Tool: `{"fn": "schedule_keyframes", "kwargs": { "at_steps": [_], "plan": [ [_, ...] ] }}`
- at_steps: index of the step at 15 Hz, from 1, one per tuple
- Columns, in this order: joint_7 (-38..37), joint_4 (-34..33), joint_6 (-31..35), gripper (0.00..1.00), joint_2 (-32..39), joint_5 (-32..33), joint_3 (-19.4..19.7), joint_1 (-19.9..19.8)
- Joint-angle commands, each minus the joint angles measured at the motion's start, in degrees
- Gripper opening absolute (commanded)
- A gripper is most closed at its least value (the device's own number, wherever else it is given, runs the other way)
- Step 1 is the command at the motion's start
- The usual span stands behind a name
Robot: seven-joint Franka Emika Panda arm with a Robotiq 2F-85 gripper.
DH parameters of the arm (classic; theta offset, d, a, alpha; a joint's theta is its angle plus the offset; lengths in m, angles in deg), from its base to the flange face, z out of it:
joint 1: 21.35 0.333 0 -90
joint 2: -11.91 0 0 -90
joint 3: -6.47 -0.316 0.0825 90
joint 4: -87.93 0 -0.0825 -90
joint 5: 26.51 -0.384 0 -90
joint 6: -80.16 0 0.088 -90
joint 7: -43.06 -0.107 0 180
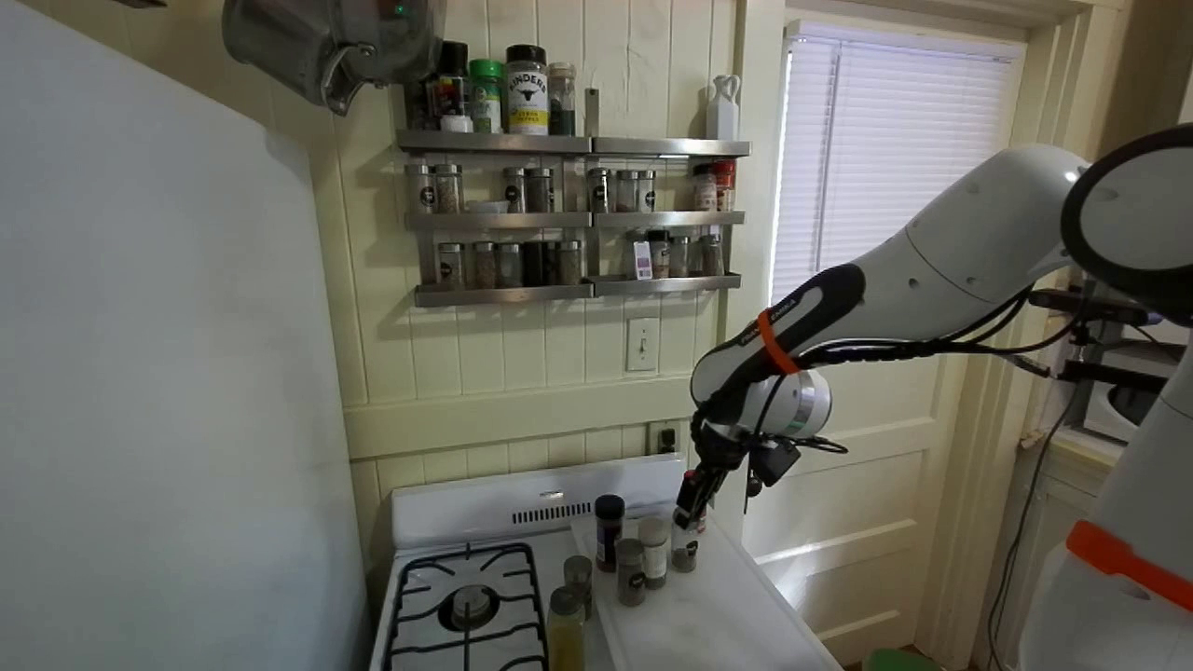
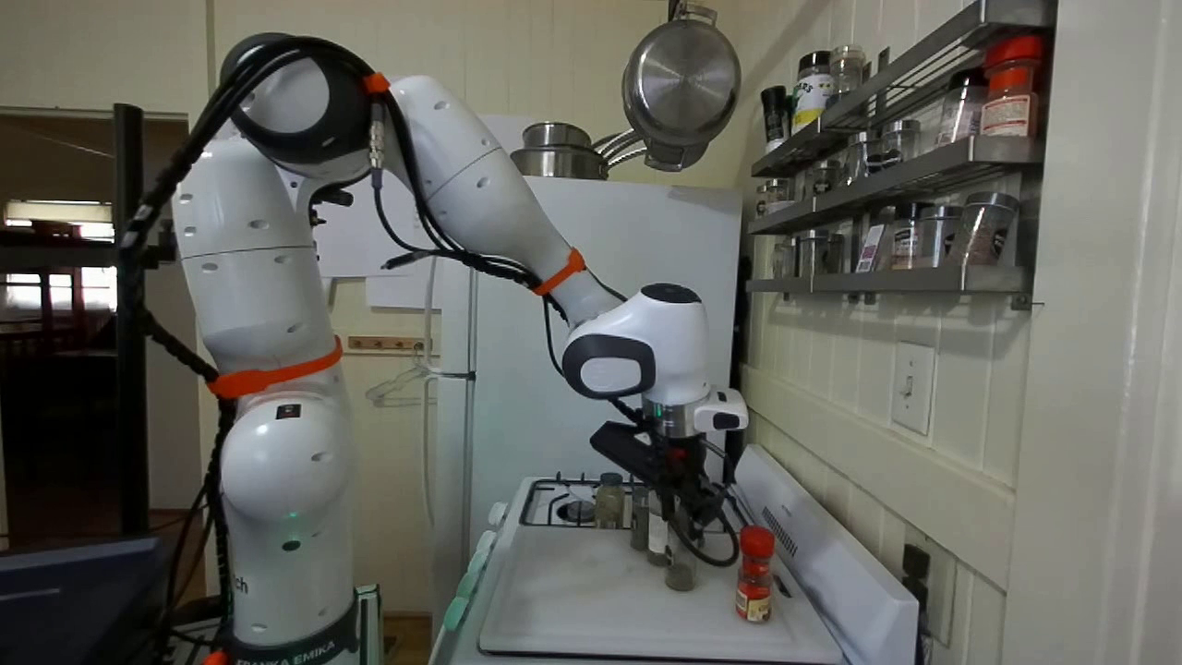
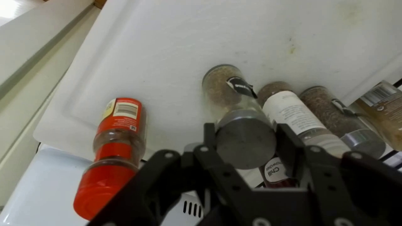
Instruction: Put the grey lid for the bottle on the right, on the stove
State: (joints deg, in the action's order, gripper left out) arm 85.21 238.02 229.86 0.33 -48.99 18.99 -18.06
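Observation:
A clear spice jar with a grey lid stands on the white board over the right part of the stove. The jar also shows in an exterior view and in the wrist view, with brown contents and a black label. My gripper has one finger on each side of the grey lid, and both appear to touch its rim. The gripper comes down from above and hides the lid in both exterior views. The stove has black burner grates at its left part.
A red-capped bottle stands close beside the gripper. On its other side are a white-labelled jar, a grey-lidded jar and a chili powder bottle. More jars stand near the grate. The stove's back panel rises behind.

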Motion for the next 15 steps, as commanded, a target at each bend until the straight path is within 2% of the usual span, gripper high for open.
{"fn": "schedule_keyframes", "kwargs": {
  "at_steps": [1,4,5,7,12,13,15],
  "plan": [
    [2.31,0.11,1.91,0.52,1.08,-2.61,-0.26,0.49],
    [2.66,0.23,1.89,0.52,0.64,-2.78,-0.52,0.54],
    [2.71,0.29,1.92,0.41,0.44,-2.77,-0.62,0.56],
    [2.64,0.30,2.06,0.39,0.35,-2.61,-0.81,0.51],
    [2.43,0.33,2.26,0.48,0.56,-2.40,-0.97,0.37],
    [2.39,0.34,2.29,0.57,0.59,-2.34,-0.99,0.36],
    [2.34,0.34,2.32,0.69,0.55,-2.23,-1.05,0.37]
  ]
}}
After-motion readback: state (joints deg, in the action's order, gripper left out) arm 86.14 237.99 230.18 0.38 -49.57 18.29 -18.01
